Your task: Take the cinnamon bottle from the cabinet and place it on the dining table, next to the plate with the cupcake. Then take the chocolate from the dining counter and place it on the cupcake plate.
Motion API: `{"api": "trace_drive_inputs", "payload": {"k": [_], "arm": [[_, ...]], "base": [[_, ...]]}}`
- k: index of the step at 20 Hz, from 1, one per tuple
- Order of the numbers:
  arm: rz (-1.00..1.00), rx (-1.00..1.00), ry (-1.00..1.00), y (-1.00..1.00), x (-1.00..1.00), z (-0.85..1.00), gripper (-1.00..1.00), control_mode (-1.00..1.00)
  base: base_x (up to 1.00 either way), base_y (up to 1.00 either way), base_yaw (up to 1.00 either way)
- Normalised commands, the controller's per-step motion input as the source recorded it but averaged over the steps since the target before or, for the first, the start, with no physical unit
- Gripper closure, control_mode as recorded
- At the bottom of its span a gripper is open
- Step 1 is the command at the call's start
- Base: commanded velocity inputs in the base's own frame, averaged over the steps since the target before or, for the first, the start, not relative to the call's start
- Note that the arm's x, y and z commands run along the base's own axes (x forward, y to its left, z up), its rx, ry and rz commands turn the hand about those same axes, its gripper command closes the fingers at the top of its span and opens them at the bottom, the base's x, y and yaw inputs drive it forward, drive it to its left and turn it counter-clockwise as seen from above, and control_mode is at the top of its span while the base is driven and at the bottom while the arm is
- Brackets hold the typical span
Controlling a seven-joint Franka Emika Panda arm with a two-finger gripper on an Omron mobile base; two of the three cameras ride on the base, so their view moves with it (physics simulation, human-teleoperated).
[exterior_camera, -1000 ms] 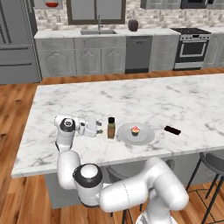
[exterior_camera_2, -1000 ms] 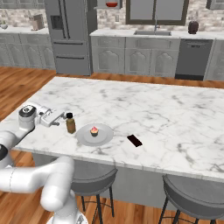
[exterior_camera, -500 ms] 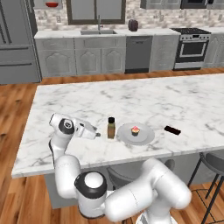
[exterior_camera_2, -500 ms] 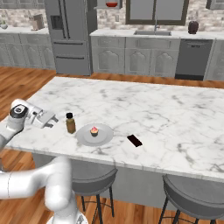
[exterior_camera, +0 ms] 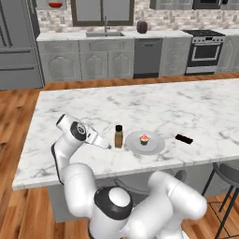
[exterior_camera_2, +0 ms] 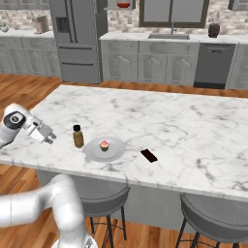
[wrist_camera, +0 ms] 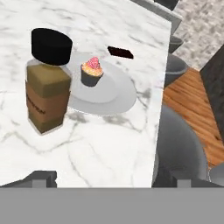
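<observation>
The brown cinnamon bottle (exterior_camera: 119, 136) (exterior_camera_2: 77, 137) (wrist_camera: 48, 83) with its black cap stands upright on the marble dining table (exterior_camera: 154, 105) (exterior_camera_2: 145, 116), just left of the light-grey plate (exterior_camera: 154, 145) (exterior_camera_2: 114, 151) (wrist_camera: 113, 94). The pink-frosted cupcake (exterior_camera: 144, 139) (exterior_camera_2: 103, 145) (wrist_camera: 92, 71) sits on that plate. A dark chocolate bar (exterior_camera: 184, 139) (exterior_camera_2: 149, 155) (wrist_camera: 120, 52) lies flat on the marble to the plate's right. My gripper (exterior_camera: 106, 144) (exterior_camera_2: 50, 138) (wrist_camera: 109, 181) is open and holds nothing, a short way left of the bottle and pointing at it.
Grey stools (exterior_camera_2: 104, 193) (exterior_camera_2: 213, 213) (exterior_camera: 228, 172) stand under the table's near edge. Across the wooden floor runs the kitchen wall with a sink counter (exterior_camera: 105, 35), a stove (exterior_camera: 205, 46) and a fridge (exterior_camera_2: 77, 38).
My hand has drawn back a little to the left, away from the bottle, and the arm's elbow has swung. The bottle, plate and chocolate stay where they were.
</observation>
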Motion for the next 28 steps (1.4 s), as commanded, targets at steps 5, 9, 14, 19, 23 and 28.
{"api": "trace_drive_inputs", "payload": {"k": [5,9,14,19,23,28], "arm": [[0.22,0.24,0.09,-0.18,-0.67,0.34,-1.00,-1.00],[0.30,0.17,0.01,-0.29,-0.64,0.28,-1.00,-1.00],[0.28,0.16,0.05,-0.40,-0.59,0.21,-1.00,-1.00],[0.24,0.17,0.06,-0.47,-0.52,0.20,-1.00,-1.00],[0.21,0.21,0.05,-0.51,-0.37,0.28,-1.00,-1.00],[0.15,0.31,0.09,-0.56,-0.28,0.25,-1.00,-1.00]], "base": [[0.00,0.00,0.00],[0.00,0.00,0.00],[0.00,0.00,0.00],[0.00,0.00,0.00],[0.00,0.00,0.00],[0.00,0.00,0.00]]}}
